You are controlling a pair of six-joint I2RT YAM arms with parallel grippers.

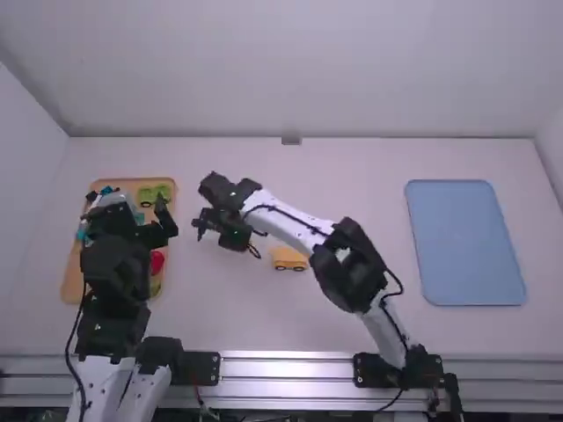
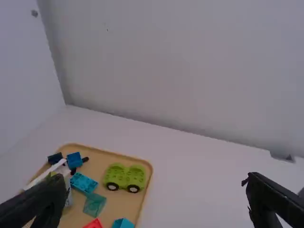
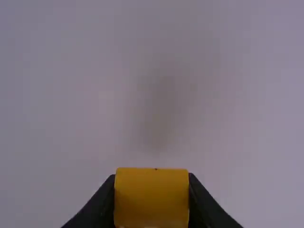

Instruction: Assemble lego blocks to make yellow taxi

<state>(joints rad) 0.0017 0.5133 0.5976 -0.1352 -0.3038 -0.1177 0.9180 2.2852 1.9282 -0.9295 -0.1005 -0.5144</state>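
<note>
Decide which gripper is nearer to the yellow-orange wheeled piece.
Right. The right gripper, holding a yellow block, is just to the left of the wheeled piece; the left gripper is farther left, by the tan tray.

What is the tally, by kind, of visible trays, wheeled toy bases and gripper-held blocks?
Trays: 2 (tan rectangular tray, blue rectangular tray)
Wheeled bases: 2 (green studded plastic base, yellow plastic base)
Held blocks: 1 (yellow plastic block, right gripper)
Total: 5
</note>
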